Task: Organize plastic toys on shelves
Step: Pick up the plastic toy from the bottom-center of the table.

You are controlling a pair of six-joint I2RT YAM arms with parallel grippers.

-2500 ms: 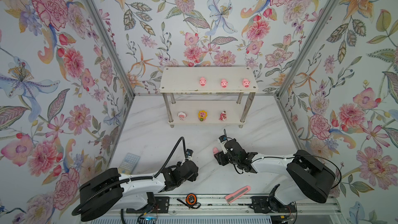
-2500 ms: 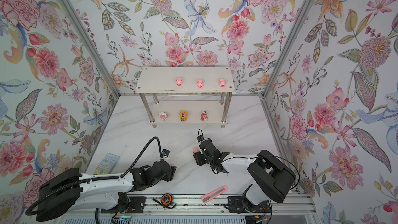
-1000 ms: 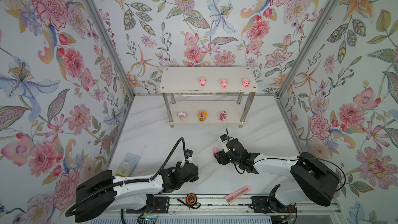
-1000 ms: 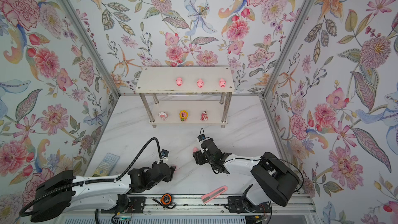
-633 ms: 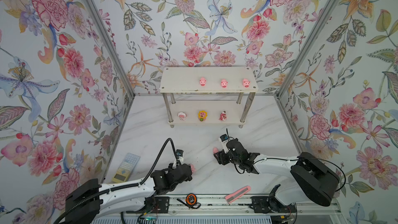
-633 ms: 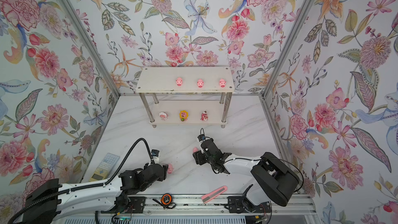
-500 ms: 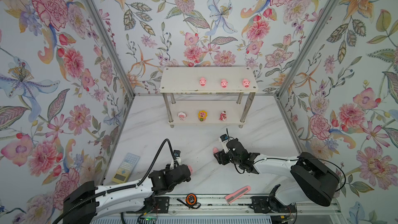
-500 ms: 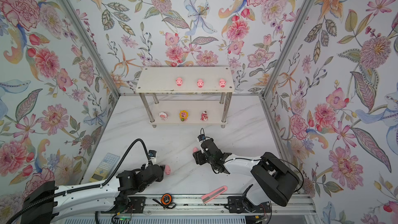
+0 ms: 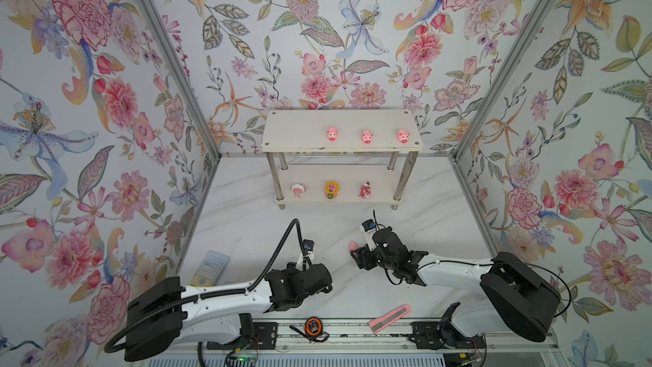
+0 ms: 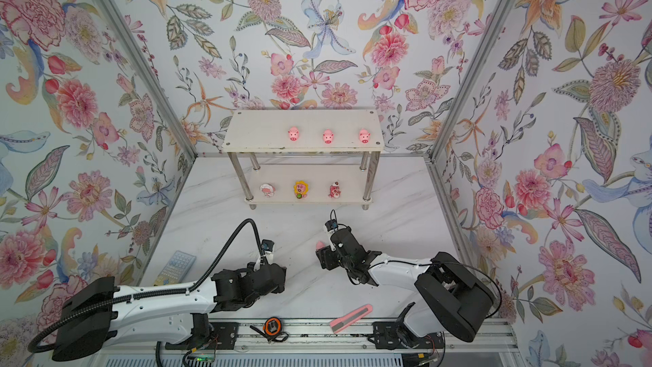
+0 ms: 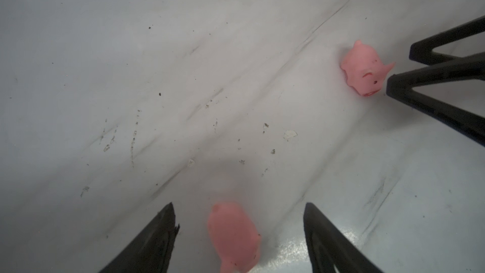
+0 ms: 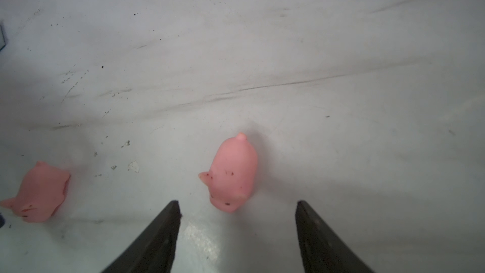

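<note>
Your white marble tabletop [image 9: 247, 227] takes up most of the flowered booth. The shelves [image 9: 300, 128] stand at its far end against the back wall, two white boards on chrome legs.

Your left arm [image 9: 218, 298] and right arm [image 9: 451, 270] both lie low over the near half of the table, reaching in from the rail.

The left gripper [image 11: 239, 206] has its jaws apart. The left pig [image 11: 233, 237] lies blurred on the table between the two fingers, with a gap on either side, so nothing is clamped. In both top views the gripper body hides that pig.

The right gripper [image 12: 237, 202] is spread too. The right pig [image 12: 233, 174] lies on the table at the mouth of the jaws, clear of both fingers on its sides. In the left wrist view one black fingertip sits just beside its face, and you cannot tell whether they touch. The two loose pigs are near each other but apart.

A grey-blue keypad [image 9: 210, 271] lies by the left wall. A pink-and-grey bar [image 9: 390, 318] and an orange tape measure [image 9: 312, 326] rest by the front rail.

On the lower board, spaced in a row, stand the whitish figurine [image 9: 298, 190], the yellow-flower figurine [image 9: 331, 189] and the red-pink figurine [image 9: 364, 190]. On the top board, toward its right side, three shelf pigs [image 9: 367, 136] sit in a row, well apart from one another.
</note>
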